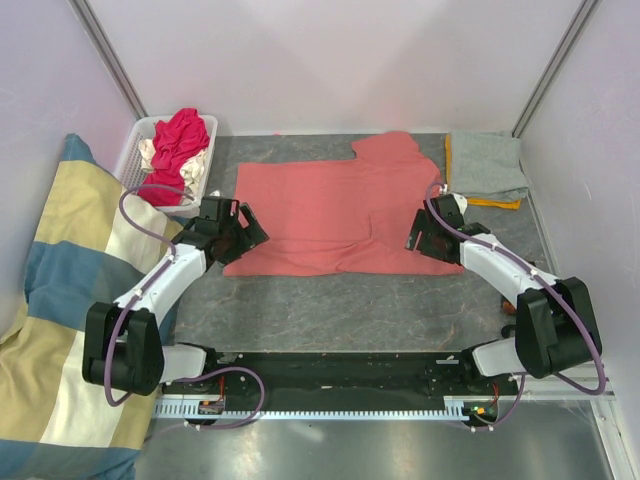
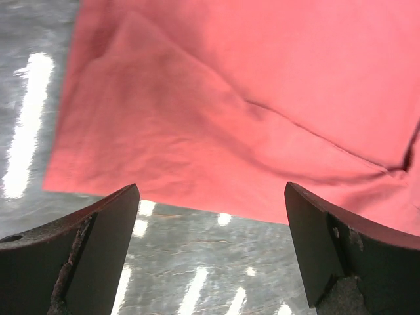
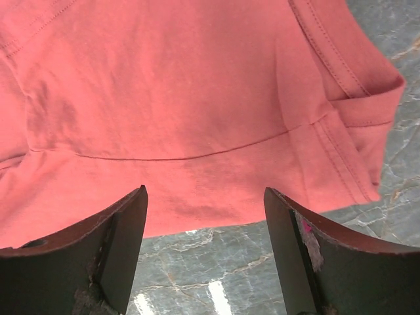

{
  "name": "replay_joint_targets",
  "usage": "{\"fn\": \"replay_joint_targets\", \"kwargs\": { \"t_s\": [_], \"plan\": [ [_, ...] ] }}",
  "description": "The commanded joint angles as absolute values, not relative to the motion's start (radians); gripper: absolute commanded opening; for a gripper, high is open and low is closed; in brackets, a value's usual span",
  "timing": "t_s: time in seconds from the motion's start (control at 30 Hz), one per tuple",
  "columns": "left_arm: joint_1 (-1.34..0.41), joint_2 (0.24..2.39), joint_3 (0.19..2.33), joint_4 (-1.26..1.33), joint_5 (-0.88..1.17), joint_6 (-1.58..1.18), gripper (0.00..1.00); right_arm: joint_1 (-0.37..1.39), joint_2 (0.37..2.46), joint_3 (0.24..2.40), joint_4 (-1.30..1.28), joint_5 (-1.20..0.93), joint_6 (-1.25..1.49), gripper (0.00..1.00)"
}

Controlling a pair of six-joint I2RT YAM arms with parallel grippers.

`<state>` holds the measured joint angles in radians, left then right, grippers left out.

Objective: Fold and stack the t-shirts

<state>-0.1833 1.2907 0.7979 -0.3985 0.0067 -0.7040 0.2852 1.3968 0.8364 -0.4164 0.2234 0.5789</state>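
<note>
A salmon-pink t-shirt [image 1: 335,205] lies spread flat in the middle of the grey table, one sleeve pointing to the back. My left gripper [image 1: 243,228] is open and empty at the shirt's near left corner; the left wrist view shows the shirt [image 2: 249,98] just beyond its fingertips [image 2: 121,216]. My right gripper [image 1: 418,238] is open and empty at the shirt's near right edge; the right wrist view shows the hem and a sleeve [image 3: 197,98] ahead of it. A folded grey tee [image 1: 487,163] lies on an orange one [image 1: 500,203] at the back right.
A white lattice basket [image 1: 134,156] at the back left holds magenta-red [image 1: 180,140] and cream shirts. A big striped cushion [image 1: 55,300] lies along the left side. White walls close in the back and sides.
</note>
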Motion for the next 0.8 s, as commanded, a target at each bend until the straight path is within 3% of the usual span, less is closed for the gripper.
{"fn": "replay_joint_targets", "kwargs": {
  "t_s": [0.0,0.4,0.77],
  "plan": [
    [-0.225,1.307,0.815,-0.333,0.009,-0.744,1.00,0.282,1.423,0.862,-0.374,0.186,0.571,0.80],
    [-0.279,1.453,0.624,-0.040,-0.032,-0.752,1.00,0.284,1.534,0.696,-0.080,0.072,0.531,0.80],
    [-0.279,1.324,0.526,-0.288,-0.115,-0.828,1.00,0.284,1.413,0.635,-0.241,0.086,0.580,0.80]
  ]
}}
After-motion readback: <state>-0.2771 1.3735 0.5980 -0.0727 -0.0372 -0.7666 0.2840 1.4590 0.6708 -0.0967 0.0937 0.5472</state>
